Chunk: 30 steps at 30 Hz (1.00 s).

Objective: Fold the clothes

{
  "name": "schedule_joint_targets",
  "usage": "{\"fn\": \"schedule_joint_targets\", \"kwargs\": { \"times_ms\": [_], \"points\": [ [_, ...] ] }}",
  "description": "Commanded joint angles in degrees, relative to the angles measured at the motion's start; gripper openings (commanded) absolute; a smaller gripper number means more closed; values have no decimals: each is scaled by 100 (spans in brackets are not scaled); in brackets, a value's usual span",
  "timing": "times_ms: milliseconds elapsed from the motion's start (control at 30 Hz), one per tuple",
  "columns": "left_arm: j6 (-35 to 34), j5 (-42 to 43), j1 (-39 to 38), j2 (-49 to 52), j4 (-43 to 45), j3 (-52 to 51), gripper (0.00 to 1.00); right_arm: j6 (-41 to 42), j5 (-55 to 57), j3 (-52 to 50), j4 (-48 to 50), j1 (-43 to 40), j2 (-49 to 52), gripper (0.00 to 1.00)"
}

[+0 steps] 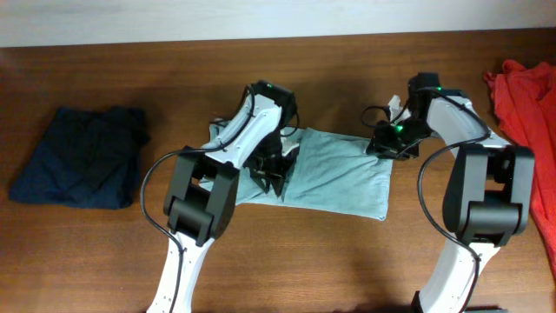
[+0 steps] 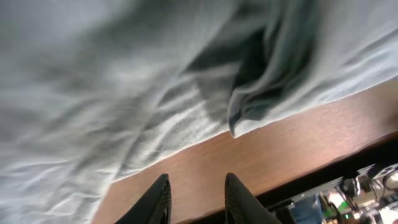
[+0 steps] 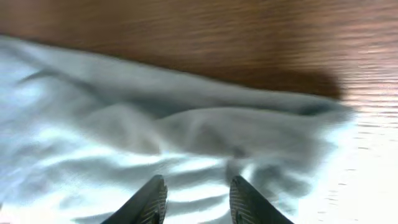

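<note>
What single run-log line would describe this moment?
grey-blue T-shirt: partly folded | left end effector: open, at shirt's left side | right end effector: open, at upper right corner | navy garment: folded, far left

Two arms stretched forward, wrists pitched down.
Left arm (image 1: 201, 196) and right arm (image 1: 486, 187) angle inward; left gripper (image 2: 197, 180) and right gripper (image 3: 199, 183) show fingers parted, nothing between.

Three garments lie on one table (image 1: 287, 261): one pale grey-blue shirt (image 1: 343, 178) at centre, one navy garment (image 1: 82, 156) at nine o'clock, one red-orange garment (image 1: 530, 96) at two o'clock. Two robot arms: left arm (image 1: 200, 196), right arm (image 1: 486, 187).
</note>
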Motion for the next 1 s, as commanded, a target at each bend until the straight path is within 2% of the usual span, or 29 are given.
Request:
{"fn": "schedule_joint_targets", "kwargs": {
  "times_ms": [0,200,267,333,467,633,800,867,933,967],
  "points": [
    [11,-129,155,4,114,636,29,-474,-772,138,-269,24,-424,40],
    [409,-149,201,22,1283,1032,36,-439,-634,136,-925,35,-590,41],
    [603,-140,116,114,1762,1032,38,-96,-103,138,-962,35,-590,41],
    [710,-149,44,232,2022,1032,41,-85,122,138,-999,35,-590,43],
    [833,-144,4,457,2299,1032,41,-87,197,136,-1137,35,-590,46],
    [920,116,4,621,2570,1032,42,271,1165,136,-1325,35,-590,48],
    [922,111,-7,638,2811,1032,42,297,1233,136,-1314,35,-590,50],
    [920,111,-7,638,2833,1032,29,299,1233,136,-1266,35,-590,52],
    [916,114,-7,638,2802,1032,8,299,1235,136,-1185,35,-590,53],
    [916,114,-7,638,2787,1032,3,299,1235,136,-1145,35,-590,54]
  ]
}}
